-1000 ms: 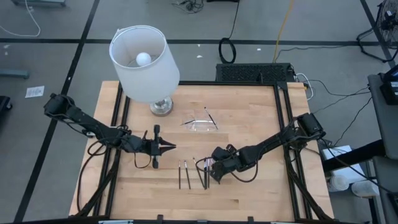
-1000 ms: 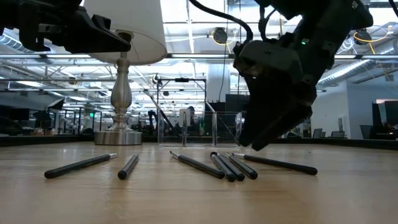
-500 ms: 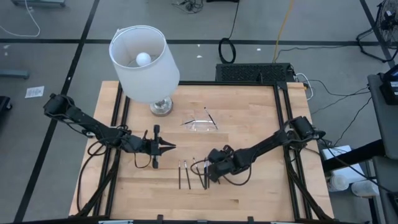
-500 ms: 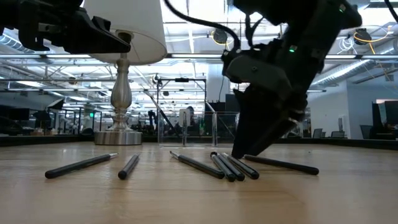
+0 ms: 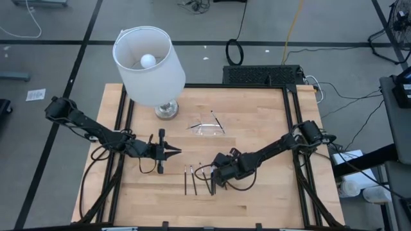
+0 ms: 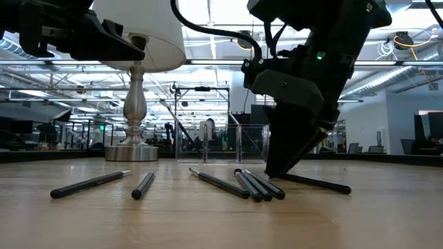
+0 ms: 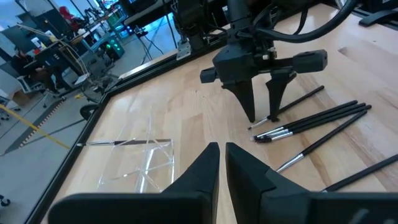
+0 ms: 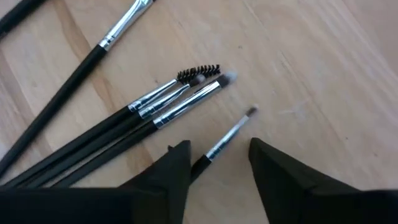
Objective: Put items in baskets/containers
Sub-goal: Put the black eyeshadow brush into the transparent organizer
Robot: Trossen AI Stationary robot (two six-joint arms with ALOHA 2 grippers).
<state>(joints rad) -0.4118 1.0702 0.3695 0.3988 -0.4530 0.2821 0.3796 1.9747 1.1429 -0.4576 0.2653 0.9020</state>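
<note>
Currently targeted brush (image 8: pixel 227 138): the small thin makeup brush lying alone on the wood just beside the bundle of brushes (image 8: pixel 161 106), near the table's (image 5: pixel 257 205) front middle.
Right gripper (image 8: pixel 219 144): unclenched, one finger on each side of that brush, nothing grasped yet.
Change over the last second: it has come down from a hover, tips now at the wood in the low view, and the fingers stand closer together.
Meaning: judged as the start of a pick; no lift yet.
Other brushes: three more (image 5: pixel 189 180) lie apart towards the left arm.
Clear tray (image 5: pixel 209 130): well behind the pile, near the lamp (image 5: pixel 149 61); two brushes (image 5: pixel 217 119) at its edge, in or on it I cannot tell.
Left gripper (image 5: pixel 174 152): clenched, empty, waiting left of the brushes.
Risk: neighbouring bundle could get nudged.
</note>
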